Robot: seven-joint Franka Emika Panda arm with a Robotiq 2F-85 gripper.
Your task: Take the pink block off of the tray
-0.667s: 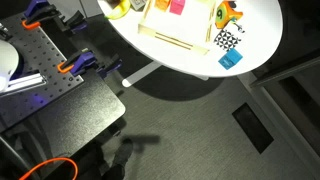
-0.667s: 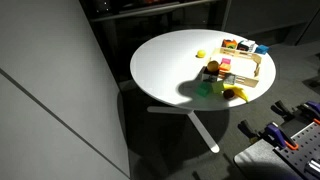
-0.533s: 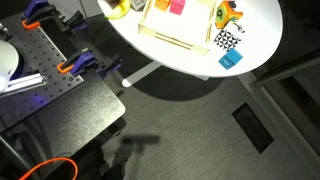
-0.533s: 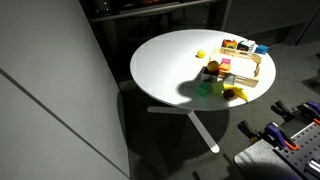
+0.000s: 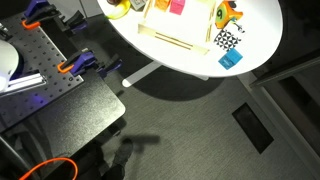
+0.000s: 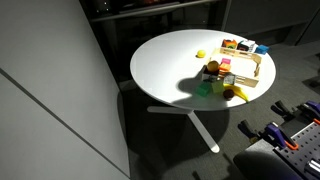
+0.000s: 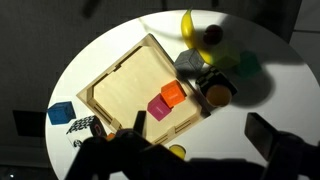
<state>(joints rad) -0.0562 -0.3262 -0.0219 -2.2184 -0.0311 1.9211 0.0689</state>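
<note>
The pink block (image 7: 160,108) is a small magenta cube. It lies inside the pale wooden tray (image 7: 120,85), close to its rim and touching an orange block (image 7: 174,94). It also shows in both exterior views (image 5: 178,6) (image 6: 226,63), on the tray (image 5: 176,38) (image 6: 250,69). In the wrist view my gripper (image 7: 200,135) is open and empty. It hovers above the table just off the tray's edge, and its two dark fingers straddle a patch of white table near the pink block. The gripper does not show in the exterior views.
The round white table (image 7: 235,130) (image 6: 165,60) also holds a banana (image 7: 187,25), a brown ball (image 7: 218,96), a grey object (image 7: 190,65), a green object (image 7: 245,66), a blue block (image 7: 62,113), a checkered piece (image 7: 82,126) and a yellow piece (image 7: 177,152). A dark bench with clamps (image 5: 60,70) stands nearby.
</note>
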